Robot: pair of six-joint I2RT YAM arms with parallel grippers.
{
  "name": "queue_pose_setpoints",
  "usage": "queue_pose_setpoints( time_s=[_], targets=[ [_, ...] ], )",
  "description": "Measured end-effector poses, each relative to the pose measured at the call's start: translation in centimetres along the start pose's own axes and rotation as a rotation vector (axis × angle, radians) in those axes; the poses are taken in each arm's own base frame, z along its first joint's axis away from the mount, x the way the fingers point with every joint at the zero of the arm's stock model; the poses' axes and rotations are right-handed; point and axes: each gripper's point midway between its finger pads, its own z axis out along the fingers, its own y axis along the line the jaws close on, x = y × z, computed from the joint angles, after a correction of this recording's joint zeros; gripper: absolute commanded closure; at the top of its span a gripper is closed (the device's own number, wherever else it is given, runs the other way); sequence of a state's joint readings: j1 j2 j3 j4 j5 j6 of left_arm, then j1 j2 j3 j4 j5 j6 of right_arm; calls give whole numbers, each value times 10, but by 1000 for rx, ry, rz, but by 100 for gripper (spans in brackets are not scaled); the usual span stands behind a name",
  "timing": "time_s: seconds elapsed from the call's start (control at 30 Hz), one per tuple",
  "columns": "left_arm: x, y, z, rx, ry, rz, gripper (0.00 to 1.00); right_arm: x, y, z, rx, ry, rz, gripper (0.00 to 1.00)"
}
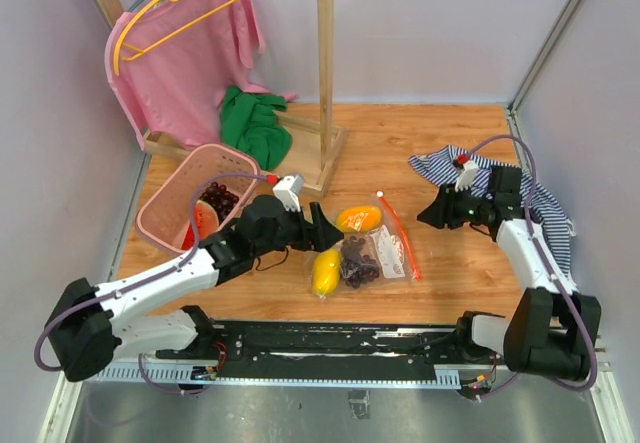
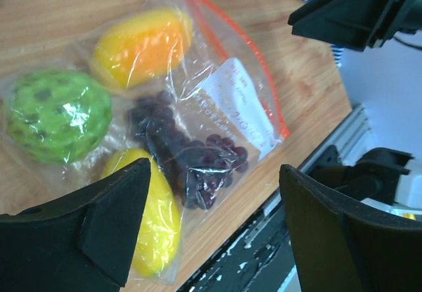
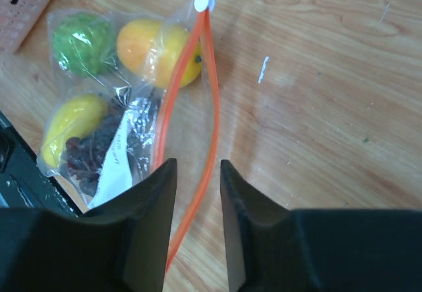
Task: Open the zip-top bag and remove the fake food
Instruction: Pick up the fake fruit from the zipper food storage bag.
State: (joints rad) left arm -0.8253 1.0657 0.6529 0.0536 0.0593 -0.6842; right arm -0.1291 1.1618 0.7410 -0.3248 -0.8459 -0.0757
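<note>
The zip-top bag (image 1: 375,253) lies flat on the wooden table, its red-orange zip strip (image 3: 212,74) parted into two lines with a white slider at the far end. Inside it is fake food: an orange fruit (image 2: 142,45), a green ball (image 2: 56,114), dark grapes (image 2: 188,157) and a yellow fruit (image 2: 155,219), beside a white label (image 2: 241,104). My left gripper (image 1: 328,228) hovers open over the bag's left side, its jaws wide apart. My right gripper (image 3: 198,173) is at the bag's right edge. Its jaws are narrowed with a gap, and one zip line shows between them.
A pink basket (image 1: 165,213) at the left holds red and dark purple toys. Behind stand a wooden rack (image 1: 325,73) with a pink shirt (image 1: 185,53) and a green cloth (image 1: 255,123). A striped cloth (image 1: 545,203) lies under the right arm. The black rail (image 1: 330,338) runs along the near edge.
</note>
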Motion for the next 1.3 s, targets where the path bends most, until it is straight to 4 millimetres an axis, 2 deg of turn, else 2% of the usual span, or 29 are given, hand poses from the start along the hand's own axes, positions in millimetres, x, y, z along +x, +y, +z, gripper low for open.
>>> queue_pose_setpoints(
  time_s=[0.07,0.17,0.27,0.4,0.6,0.67,0.83,0.87,0.93,1.07,1.2,1.3],
  targets=[
    [13,4,7,-34,25,9,16,9,-3,8,-19,39,45,79],
    [26,12,14,-86,46,17,13,25,-1,21,-59,103,102,82],
    [36,25,18,-144,56,11,11,37,11,32,-118,161,120,84],
    [56,54,20,-236,92,2,9,52,24,44,-179,229,140,87],
    [90,89,28,-329,168,11,12,67,48,57,-284,326,158,87],
    [94,93,34,-338,177,13,15,69,66,57,-357,344,150,86],
    [85,102,43,-363,165,40,39,77,102,57,-480,401,73,79],
    [80,105,44,-370,156,42,40,77,105,57,-481,408,55,77],
    [67,113,46,-380,134,51,40,73,100,59,-438,402,13,69],
    [49,127,49,-400,113,77,38,52,75,56,-282,328,-71,55],
    [45,130,54,-389,132,108,34,29,54,49,-158,233,-127,54],
    [44,127,58,-369,148,126,30,29,47,52,-133,234,-127,55]
  ],
)
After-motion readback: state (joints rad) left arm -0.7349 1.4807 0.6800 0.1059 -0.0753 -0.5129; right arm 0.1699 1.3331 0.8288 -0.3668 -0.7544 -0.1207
